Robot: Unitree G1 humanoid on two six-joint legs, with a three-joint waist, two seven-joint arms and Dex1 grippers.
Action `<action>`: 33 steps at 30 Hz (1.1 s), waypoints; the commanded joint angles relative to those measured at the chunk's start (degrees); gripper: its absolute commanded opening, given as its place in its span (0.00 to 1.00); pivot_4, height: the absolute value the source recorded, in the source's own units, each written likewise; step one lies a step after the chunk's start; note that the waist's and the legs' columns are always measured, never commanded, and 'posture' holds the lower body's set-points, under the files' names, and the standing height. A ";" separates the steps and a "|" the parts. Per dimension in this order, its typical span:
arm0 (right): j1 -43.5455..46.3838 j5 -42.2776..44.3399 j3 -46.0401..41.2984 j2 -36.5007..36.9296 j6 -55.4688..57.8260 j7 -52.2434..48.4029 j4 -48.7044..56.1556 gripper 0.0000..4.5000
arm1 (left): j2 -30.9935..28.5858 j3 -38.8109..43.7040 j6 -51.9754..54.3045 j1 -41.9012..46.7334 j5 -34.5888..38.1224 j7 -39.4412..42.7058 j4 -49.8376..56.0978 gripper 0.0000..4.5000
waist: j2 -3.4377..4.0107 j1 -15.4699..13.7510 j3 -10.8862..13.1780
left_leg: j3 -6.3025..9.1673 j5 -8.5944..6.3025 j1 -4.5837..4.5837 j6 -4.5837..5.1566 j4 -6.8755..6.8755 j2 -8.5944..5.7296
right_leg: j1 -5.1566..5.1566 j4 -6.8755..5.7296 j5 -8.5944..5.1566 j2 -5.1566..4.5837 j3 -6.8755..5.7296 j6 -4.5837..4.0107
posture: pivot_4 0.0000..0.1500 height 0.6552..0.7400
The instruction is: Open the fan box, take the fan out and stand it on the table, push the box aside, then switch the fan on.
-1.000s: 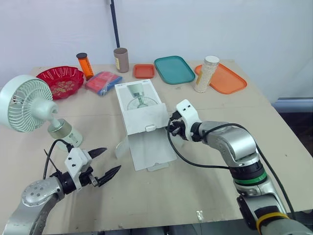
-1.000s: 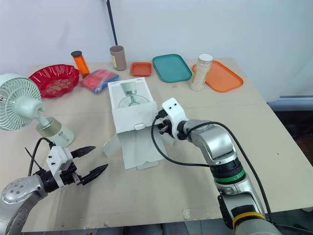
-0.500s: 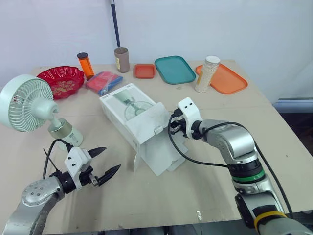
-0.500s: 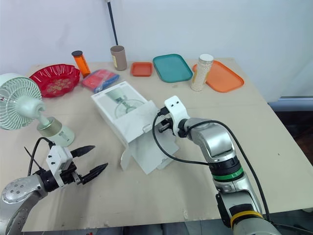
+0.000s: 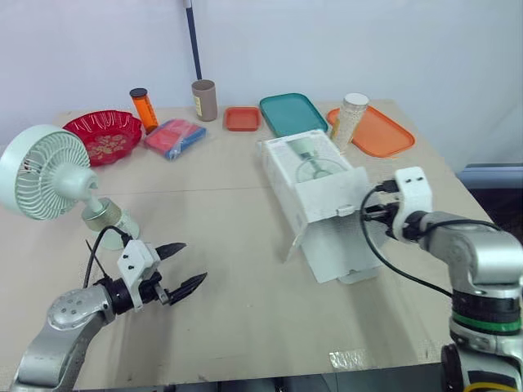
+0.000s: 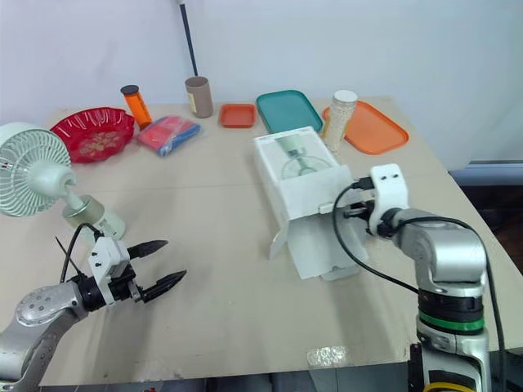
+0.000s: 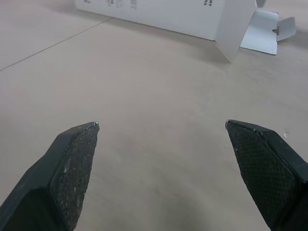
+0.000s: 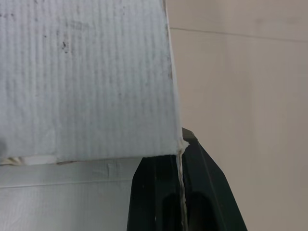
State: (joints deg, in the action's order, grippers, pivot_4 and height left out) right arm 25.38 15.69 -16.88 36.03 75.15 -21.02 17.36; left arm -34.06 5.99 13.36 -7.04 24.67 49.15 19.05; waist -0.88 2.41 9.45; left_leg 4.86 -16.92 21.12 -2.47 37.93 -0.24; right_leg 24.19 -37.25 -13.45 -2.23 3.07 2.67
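Observation:
The white fan box [image 5: 315, 175] lies on the table right of centre, its end flaps [image 5: 339, 245] hanging open toward the front. My right gripper [image 5: 369, 214] is shut on the box's right front edge. In the right wrist view the black fingers [image 8: 159, 192] pinch a cardboard wall [image 8: 86, 77]. The pale green fan [image 5: 45, 171] stands upright on its base [image 5: 102, 219] at the table's left side. My left gripper [image 5: 184, 267] hovers open near the front left, right of the fan's base, with nothing between its fingers [image 7: 72, 163].
Along the back stand a red bowl [image 5: 101, 135], an orange bottle [image 5: 142, 109], a brown cup [image 5: 203, 100], a small orange tray [image 5: 242, 118], a teal tray [image 5: 292, 114], a tall jar [image 5: 347, 121] and an orange tray [image 5: 380, 131]. A blue and pink packet [image 5: 173, 137] lies near the bowl.
My right gripper has dragged the box from the table's centre to the right, turning it on the way. My left gripper has barely shifted and the fan has stayed put.

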 commanded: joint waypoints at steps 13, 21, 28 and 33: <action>-6.99 0.89 -14.68 3.59 -1.83 -0.43 0.39 0.00 | 0.08 -2.86 -2.32 6.64 -1.07 4.32 -5.33 1.00 | 0.06 0.13 -0.03 | -0.07 0.00 -0.05 0.02 0.00 0.01 | -0.02 -0.02 0.01 0.04 0.10 0.01 | 1.00 1.00; -10.50 3.02 -12.94 8.10 -6.51 -6.17 -0.59 0.69 | 0.03 -3.06 -2.72 6.29 -1.19 4.28 -5.37 1.00 | 0.09 0.12 -0.03 | -0.07 0.00 -0.06 0.03 0.00 0.01 | -0.03 -0.02 0.01 0.05 0.12 0.02 | 1.00 1.00; -22.14 5.22 -12.07 16.97 -16.95 -18.36 5.04 0.97 | -0.10 -3.20 -3.07 7.19 -1.20 4.36 -6.13 1.00 | 0.10 -0.23 -0.04 | -0.08 -0.05 -0.09 0.11 0.05 -0.01 | -0.11 0.00 -0.03 0.03 0.13 0.09 | 1.00 1.00; -29.62 6.86 -15.43 19.64 -24.98 -26.45 9.84 0.97 | -0.12 -3.26 -3.12 8.00 -1.13 4.43 -6.59 1.00 | 0.09 -0.21 -0.02 | -0.07 -0.16 -0.54 0.30 0.04 0.03 | -0.58 0.10 -0.08 0.12 0.15 0.14 | 1.00 1.00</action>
State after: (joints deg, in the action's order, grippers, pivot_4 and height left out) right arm -3.28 21.42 -28.81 54.19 53.56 -44.54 24.19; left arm -33.96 2.04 11.19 0.71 23.38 53.23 11.91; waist -0.79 2.20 9.43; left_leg 4.78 -17.12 20.42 -2.09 37.97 -0.20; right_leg 23.43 -37.08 -13.55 -2.10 3.22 2.83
